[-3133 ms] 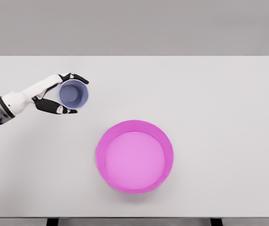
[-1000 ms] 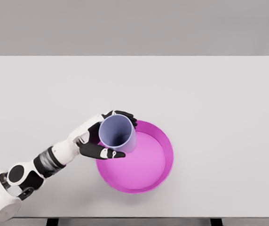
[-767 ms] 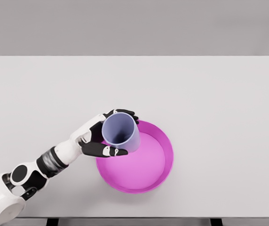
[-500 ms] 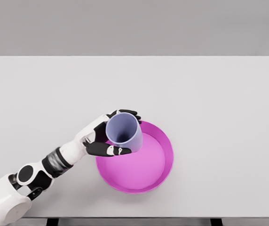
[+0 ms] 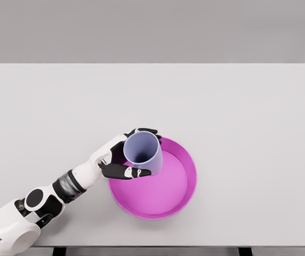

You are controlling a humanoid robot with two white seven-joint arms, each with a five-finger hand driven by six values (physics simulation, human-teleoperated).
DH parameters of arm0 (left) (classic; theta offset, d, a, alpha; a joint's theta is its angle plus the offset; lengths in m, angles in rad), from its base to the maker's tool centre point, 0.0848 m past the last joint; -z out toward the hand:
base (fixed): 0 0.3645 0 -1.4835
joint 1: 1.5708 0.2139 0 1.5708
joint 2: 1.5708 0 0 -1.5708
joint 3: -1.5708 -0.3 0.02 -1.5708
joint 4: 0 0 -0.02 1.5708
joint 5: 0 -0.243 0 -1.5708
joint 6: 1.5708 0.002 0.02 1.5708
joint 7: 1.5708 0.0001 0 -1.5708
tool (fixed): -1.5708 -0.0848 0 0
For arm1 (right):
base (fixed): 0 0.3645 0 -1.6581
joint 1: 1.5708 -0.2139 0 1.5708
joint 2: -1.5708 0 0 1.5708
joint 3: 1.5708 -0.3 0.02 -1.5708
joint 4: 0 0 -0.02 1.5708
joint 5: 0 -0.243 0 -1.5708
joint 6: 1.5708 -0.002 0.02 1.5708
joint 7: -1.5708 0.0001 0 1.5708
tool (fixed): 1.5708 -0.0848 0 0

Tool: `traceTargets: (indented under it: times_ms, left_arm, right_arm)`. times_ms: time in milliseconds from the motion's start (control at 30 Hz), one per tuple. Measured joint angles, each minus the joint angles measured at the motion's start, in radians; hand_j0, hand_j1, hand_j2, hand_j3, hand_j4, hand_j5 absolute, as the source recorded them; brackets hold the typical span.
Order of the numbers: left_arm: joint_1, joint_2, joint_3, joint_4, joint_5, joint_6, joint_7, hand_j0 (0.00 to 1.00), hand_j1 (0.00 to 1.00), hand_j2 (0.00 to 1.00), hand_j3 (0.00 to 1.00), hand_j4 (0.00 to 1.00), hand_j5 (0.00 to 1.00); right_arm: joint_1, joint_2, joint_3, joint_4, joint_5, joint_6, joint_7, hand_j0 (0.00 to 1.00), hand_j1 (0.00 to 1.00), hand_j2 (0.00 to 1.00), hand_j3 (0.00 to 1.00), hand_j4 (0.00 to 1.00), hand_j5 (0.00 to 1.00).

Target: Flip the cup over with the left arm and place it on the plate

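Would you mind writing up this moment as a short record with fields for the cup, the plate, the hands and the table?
cup: lavender cup, mouth facing the camera, held over the plate's upper-left rim
plate: magenta plate, on the table, nothing lying in it
left hand: left hand, fingers wrapped around the cup
right hand: not in view
table: white table
cup on plate: cannot tell whether it touches
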Motion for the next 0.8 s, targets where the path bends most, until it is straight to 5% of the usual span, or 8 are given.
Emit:
traceTargets:
  times_ms: [433,800]
  left_arm:
    - [0.006,-0.001,0.001,-0.005,-0.001,0.002,0.000,0.99,0.99,0.99,0.99,0.99,0.99]
    - [0.014,0.008,0.008,-0.013,0.001,0.002,0.001,1.00,1.00,1.00,1.00,1.00,1.00]
  right_arm:
    - [0.002,0.000,0.000,0.000,0.000,0.000,0.000,1.00,1.00,1.00,1.00,1.00,1.00]
    - [0.000,0.000,0.000,0.000,0.000,0.000,0.000,1.00,1.00,1.00,1.00,1.00,1.00]
